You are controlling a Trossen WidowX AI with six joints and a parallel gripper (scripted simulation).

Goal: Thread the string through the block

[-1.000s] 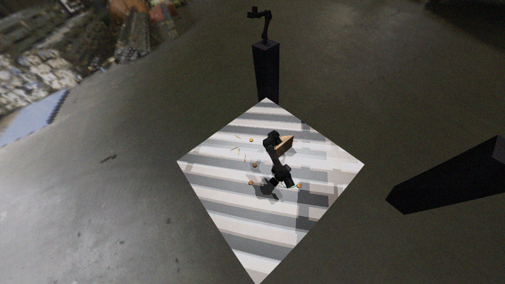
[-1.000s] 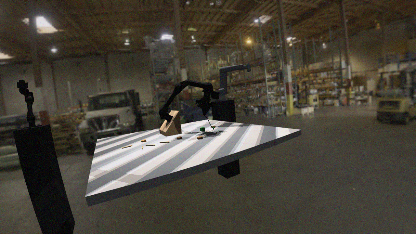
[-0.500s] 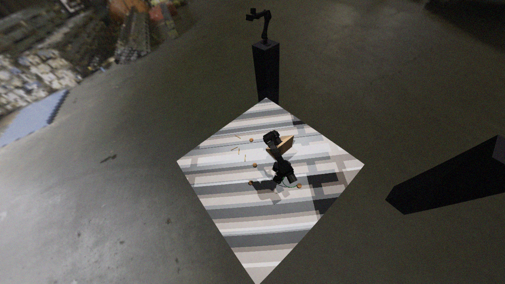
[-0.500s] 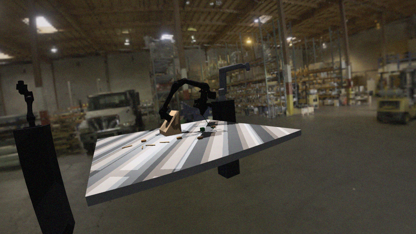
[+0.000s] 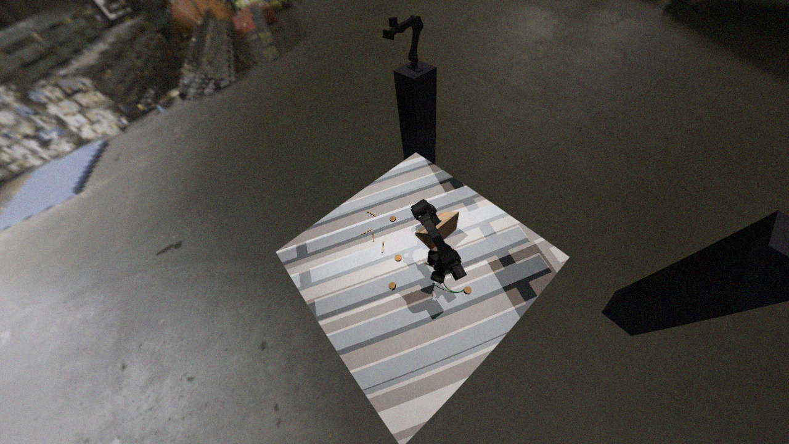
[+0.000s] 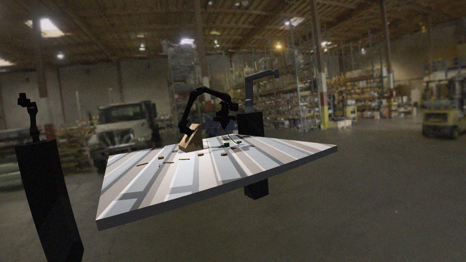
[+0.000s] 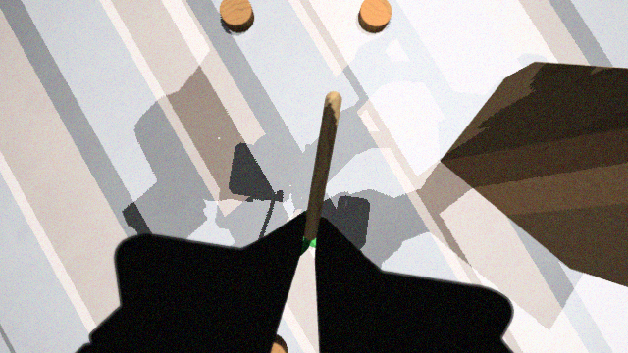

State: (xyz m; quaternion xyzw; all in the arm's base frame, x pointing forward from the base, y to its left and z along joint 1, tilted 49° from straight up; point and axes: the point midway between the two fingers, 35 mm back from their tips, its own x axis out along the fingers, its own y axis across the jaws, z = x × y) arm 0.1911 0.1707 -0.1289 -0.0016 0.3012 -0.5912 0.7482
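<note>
The table [image 5: 369, 338] [image 6: 208, 169] [image 7: 49, 221] wears a surface of pale blue, cream, taupe and grey stripes, broken by darker patches and by the shadow of the arm [image 5: 436, 234] [image 6: 208, 90]. Around it spreads a dim warehouse with a dull concrete floor [image 5: 193, 309] [image 6: 326, 221], a timber ceiling [image 6: 146, 19] with scattered lamps, tall storage racks, a parked truck [image 6: 123, 127] and a blurred yellow forklift [image 6: 439, 118]. Another arm [image 5: 413, 41] [image 6: 32, 120] stands on a black pedestal [image 5: 416, 110] [image 6: 48, 195] beyond the table. Above the stripes, the gripper [image 5: 442, 280] [image 6: 224, 127] [image 7: 311, 224] is closed on the thin wooden stick [image 7: 324, 162], gripping it near its green end, with the other end reaching out past the fingertips. The green string [image 5: 455, 291] [image 6: 230, 137] runs down to a round wooden button [image 5: 467, 290] [image 6: 239, 142] on the table. The stick is outside the wooden block [image 5: 447, 225] [image 6: 195, 141] [image 7: 540, 176], which stands on the tabletop to one side, its hole not discernible. A small green cube [image 6: 226, 144] sits near the button. Three other wooden discs [image 5: 397, 258] [image 6: 200, 154] [image 7: 375, 14] and four loose sticks [image 5: 383, 246] [image 6: 184, 159] lie spread across the striped top, the sticks well apart from the gripper
</note>
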